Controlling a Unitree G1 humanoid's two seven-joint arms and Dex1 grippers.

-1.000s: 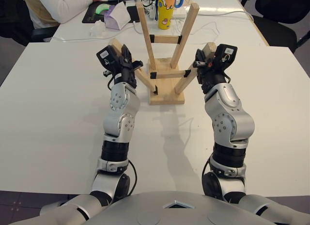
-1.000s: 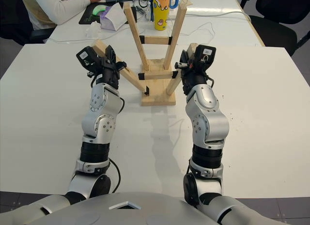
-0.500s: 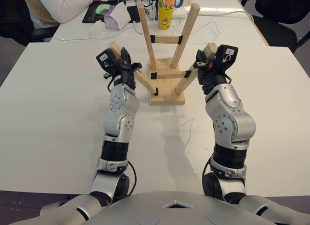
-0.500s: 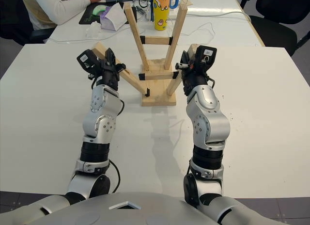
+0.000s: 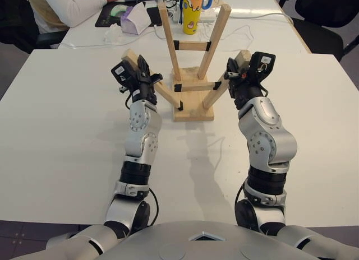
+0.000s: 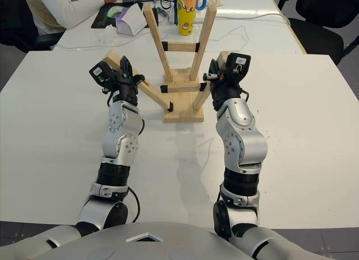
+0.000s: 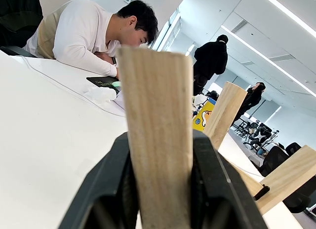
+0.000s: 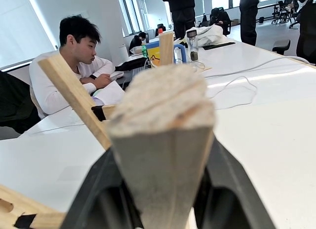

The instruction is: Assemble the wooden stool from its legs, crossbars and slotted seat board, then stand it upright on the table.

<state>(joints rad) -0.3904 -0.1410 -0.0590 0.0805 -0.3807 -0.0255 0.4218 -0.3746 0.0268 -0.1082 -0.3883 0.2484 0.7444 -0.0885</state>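
The pale wooden stool point(image 5: 193, 111) lay inverted on the white desk point(image 5: 67, 131). Its near legs were pinched by the left end effector point(image 5: 145, 75) and the right end effector point(image 5: 233, 75), presumably so the left leg could be fitted to the crossbar's free end.

Silver rounded arms point(image 5: 140, 142), black joint bands point(image 5: 134, 173), black left tool point(image 5: 145, 75), right tool point(image 5: 233, 75), looped cable point(image 5: 152, 199)

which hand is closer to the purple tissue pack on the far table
Left. The left hand, clamped on one stool leg, is roughly in line with the purple tissue pack; the right hand grips the opposite leg, across the stool.
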